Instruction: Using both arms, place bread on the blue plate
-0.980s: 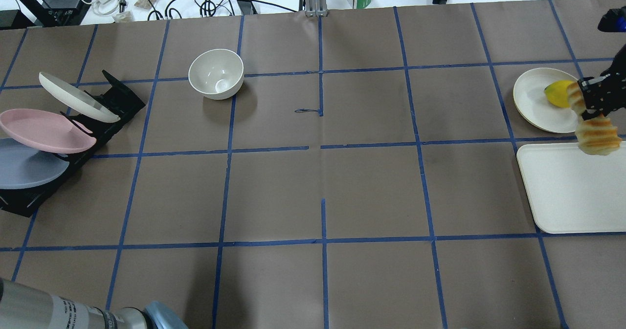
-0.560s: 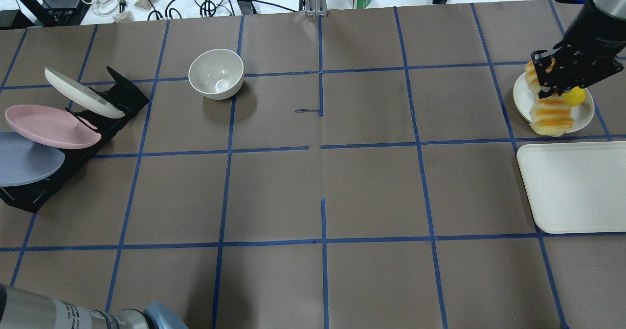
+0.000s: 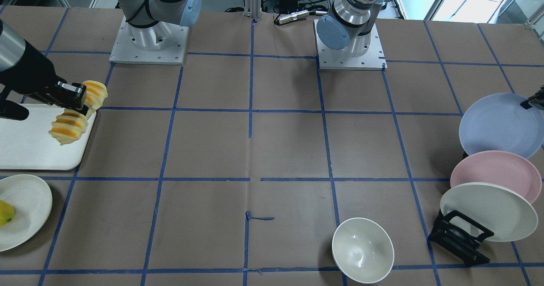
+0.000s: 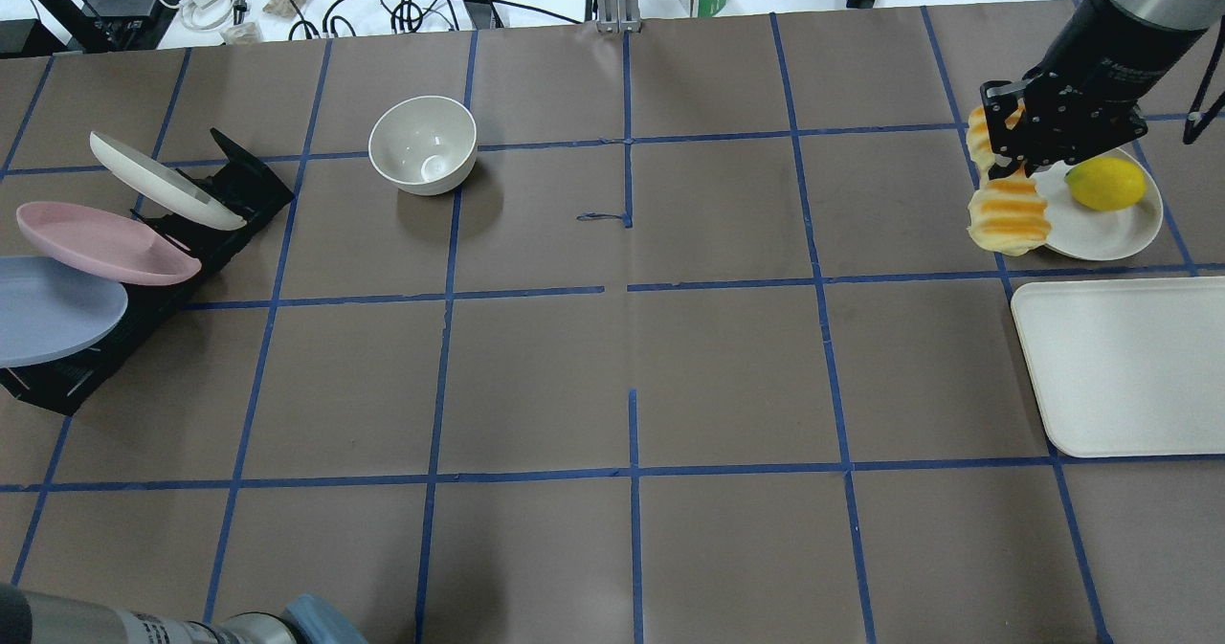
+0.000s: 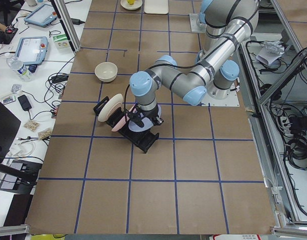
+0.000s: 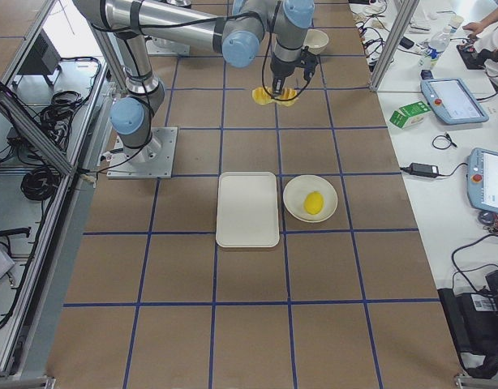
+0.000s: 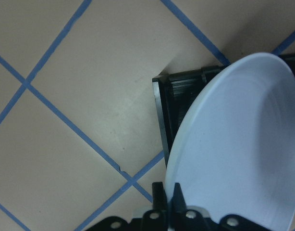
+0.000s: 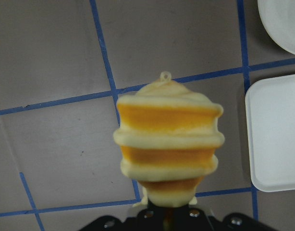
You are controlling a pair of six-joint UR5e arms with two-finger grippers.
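While the right claw (image 4: 1016, 167) pinches the bread (image 4: 1010, 215) across its middle, you can see the loaf hanging clear of the table. Both its ends droop past the grip, close to the white plate (image 4: 1101, 234) that holds the lemon (image 4: 1105, 183). Look to the table's other end and you find the blue plate (image 4: 48, 311) at the black rack (image 4: 234, 194), next to the pink plate (image 4: 96, 242). The left claw (image 7: 167, 197) is closed on the blue plate's rim, well apart from the bread.
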